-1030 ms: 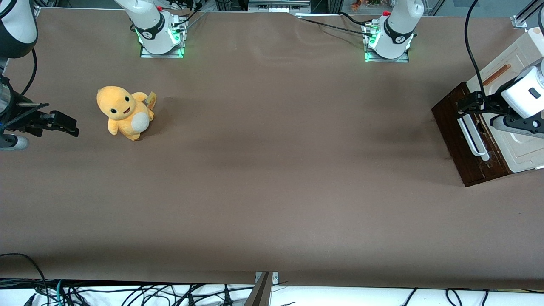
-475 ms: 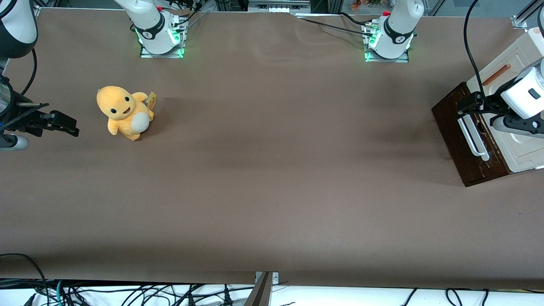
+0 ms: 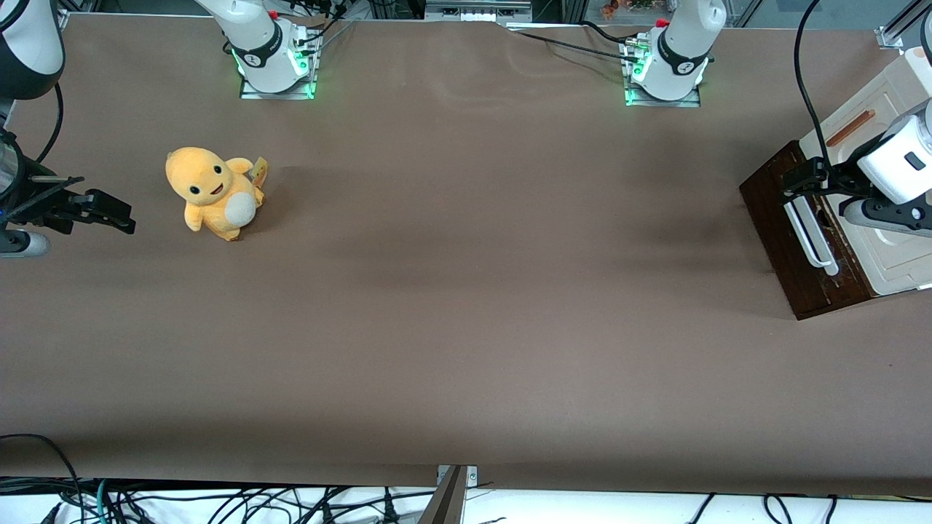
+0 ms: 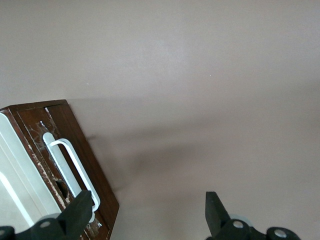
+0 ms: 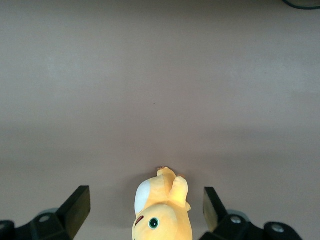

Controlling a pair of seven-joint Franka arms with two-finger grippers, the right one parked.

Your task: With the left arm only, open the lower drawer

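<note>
An orange plush toy [image 3: 213, 193] sits at about ten o'clock on the brown surface [image 3: 466, 291], toward the parked arm's end; a small tag hangs at its side, its print too small to read.

The lower drawer [image 3: 783, 233] lies at about three o'clock, toward the working arm's end; none of its inside shows, so I judge it shut. Its dark wood front carries a long white bar handle [image 3: 810, 236], and a cream panel [image 3: 881, 94] with a thin brown slot sits above it.

The left arm [image 3: 899, 164] reaches in over the cabinet; its gripper [image 3: 801, 185] hangs at the handle's end farther from the front camera; the fingers [image 4: 80, 210] are spread wide and hold nothing, one just at the bar, the other over bare surface.

The drawer looks stiff, shallow and probably light. The bar is smooth, rigid and stands proud, so its middle is the best hold; a pull near one end may skew the drawer. The worn wood edge suggests some friction.

No brand or label is readable anywhere.
</note>
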